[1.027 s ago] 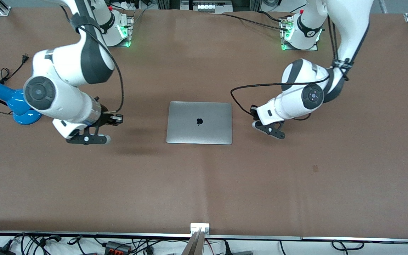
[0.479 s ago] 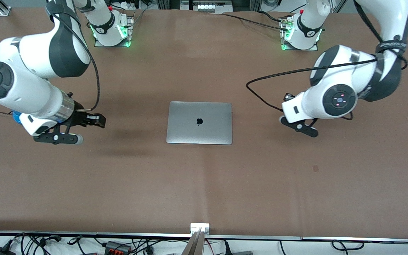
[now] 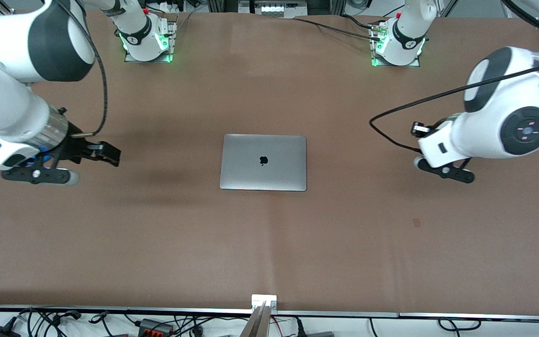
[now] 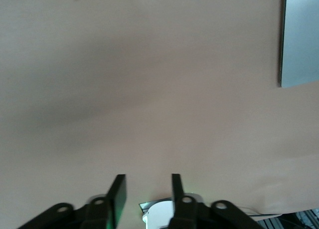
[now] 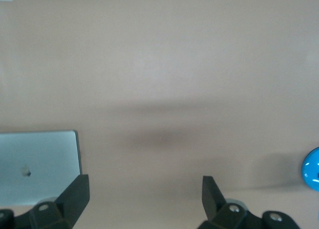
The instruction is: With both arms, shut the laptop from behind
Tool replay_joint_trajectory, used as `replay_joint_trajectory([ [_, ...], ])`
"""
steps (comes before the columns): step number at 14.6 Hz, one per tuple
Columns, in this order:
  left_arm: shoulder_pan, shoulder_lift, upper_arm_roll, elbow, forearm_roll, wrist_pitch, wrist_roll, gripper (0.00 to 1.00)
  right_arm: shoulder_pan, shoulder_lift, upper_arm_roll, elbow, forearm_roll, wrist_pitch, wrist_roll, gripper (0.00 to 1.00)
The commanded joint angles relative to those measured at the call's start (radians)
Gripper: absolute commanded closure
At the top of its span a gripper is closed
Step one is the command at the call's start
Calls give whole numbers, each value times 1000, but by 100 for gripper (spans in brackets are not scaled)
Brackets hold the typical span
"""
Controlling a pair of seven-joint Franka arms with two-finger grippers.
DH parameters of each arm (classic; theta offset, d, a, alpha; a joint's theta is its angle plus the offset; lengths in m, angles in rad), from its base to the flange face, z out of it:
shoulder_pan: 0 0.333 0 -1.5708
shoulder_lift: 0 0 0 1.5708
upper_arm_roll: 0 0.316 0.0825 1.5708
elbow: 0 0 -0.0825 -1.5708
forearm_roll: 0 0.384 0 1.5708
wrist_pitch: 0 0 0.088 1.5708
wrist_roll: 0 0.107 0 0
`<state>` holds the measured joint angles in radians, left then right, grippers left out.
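**At both ends of the table, our grippers hang clear of a shut laptop**

Between our right fingers (image 5: 75, 196) the gap is wide and nothing sits in it; the right gripper (image 3: 70, 164) hangs over bare brown table (image 3: 269, 243) toward the right arm's end, well apart from the laptop. A blue object (image 5: 311, 169) shows at the edge of the right wrist view, but we cannot tell what it is.

Our left fingers (image 4: 117, 194) stand closer together, still parted, with nothing gripped. The left gripper (image 3: 442, 171) is over bare table toward the left arm's end, also well apart from the laptop.

Our laptop (image 3: 263, 162) lies flat at mid-table, lid down, its black apple logo (image 3: 263, 160) facing up. A corner of it shows in each wrist view.
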<state>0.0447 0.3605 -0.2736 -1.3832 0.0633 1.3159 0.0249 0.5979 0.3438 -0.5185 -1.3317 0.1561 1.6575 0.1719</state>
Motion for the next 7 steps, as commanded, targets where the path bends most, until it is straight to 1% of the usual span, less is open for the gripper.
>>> replay_joint_trajectory([
  [1,14,-3,-6,64,12,-87,-23,0,-26,4,-15,49,-3,-27,-23,0],
  [3,11,-61,-6,50,4,-96,-40,0,-41,3,-17,49,0,-28,-22,0],
  [4,4,-86,20,47,0,-78,-54,0,-49,3,-20,49,0,-31,-22,0],
  [5,-9,-125,69,33,-3,-38,-56,0,-50,3,-18,51,-4,-27,-22,0],
  [6,-25,-174,103,-20,-22,24,-54,0,-50,3,-18,51,-6,-28,-22,0],
  [7,-23,-239,144,-92,-46,128,-54,0,-72,-8,-12,51,-1,-28,-23,0],
])
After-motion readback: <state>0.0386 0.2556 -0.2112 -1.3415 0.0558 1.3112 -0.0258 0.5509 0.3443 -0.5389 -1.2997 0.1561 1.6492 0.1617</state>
